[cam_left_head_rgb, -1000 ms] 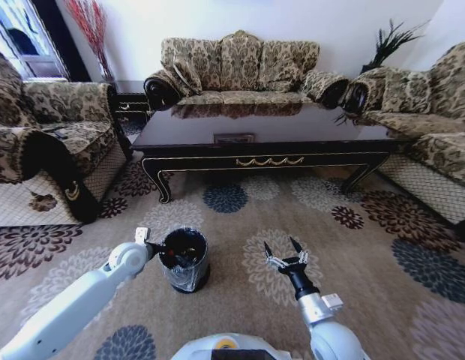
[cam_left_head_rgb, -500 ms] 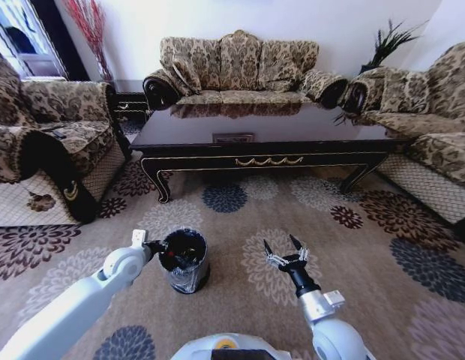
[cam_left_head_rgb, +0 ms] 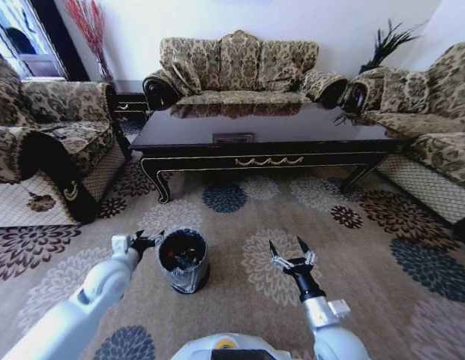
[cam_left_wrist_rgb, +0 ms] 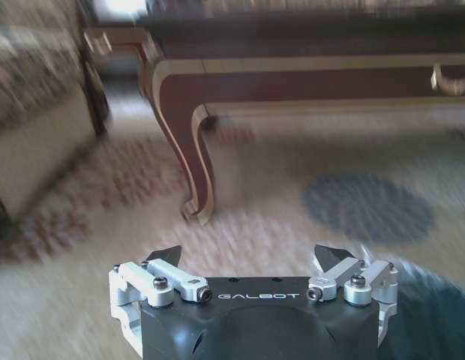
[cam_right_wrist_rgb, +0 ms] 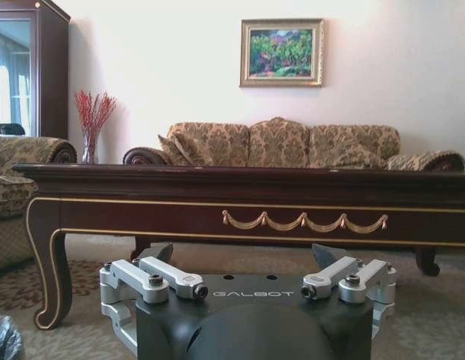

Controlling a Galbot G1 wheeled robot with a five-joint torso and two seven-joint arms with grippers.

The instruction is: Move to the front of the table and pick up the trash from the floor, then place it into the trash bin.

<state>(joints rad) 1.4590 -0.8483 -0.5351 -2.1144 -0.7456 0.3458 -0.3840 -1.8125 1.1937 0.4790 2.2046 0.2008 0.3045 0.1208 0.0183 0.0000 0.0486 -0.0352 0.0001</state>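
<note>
The trash bin (cam_left_head_rgb: 184,260), round and black with a shiny liner, stands on the carpet in front of the table (cam_left_head_rgb: 262,129). My left gripper (cam_left_head_rgb: 150,237) hovers just left of the bin's rim, open and holding nothing. In its wrist view the left gripper (cam_left_wrist_rgb: 249,255) faces the table's curved leg (cam_left_wrist_rgb: 199,150), with the bin's edge (cam_left_wrist_rgb: 435,315) beside it. My right gripper (cam_left_head_rgb: 290,250) is open and bare, right of the bin, facing the table's apron (cam_right_wrist_rgb: 255,202). The trash is hidden, apart from a small red speck inside the bin (cam_left_head_rgb: 169,255) that I cannot identify.
A patterned armchair (cam_left_head_rgb: 45,142) stands at the left. One sofa (cam_left_head_rgb: 240,67) stands behind the table and another (cam_left_head_rgb: 435,112) at the right. A small dark side table (cam_left_head_rgb: 131,99) fills the back left corner. Floral carpet (cam_left_head_rgb: 367,225) lies open between me and the table.
My left gripper has drawn back from over the bin's rim to its left side, and has risen higher. The right gripper has shifted slightly down and to the right.
</note>
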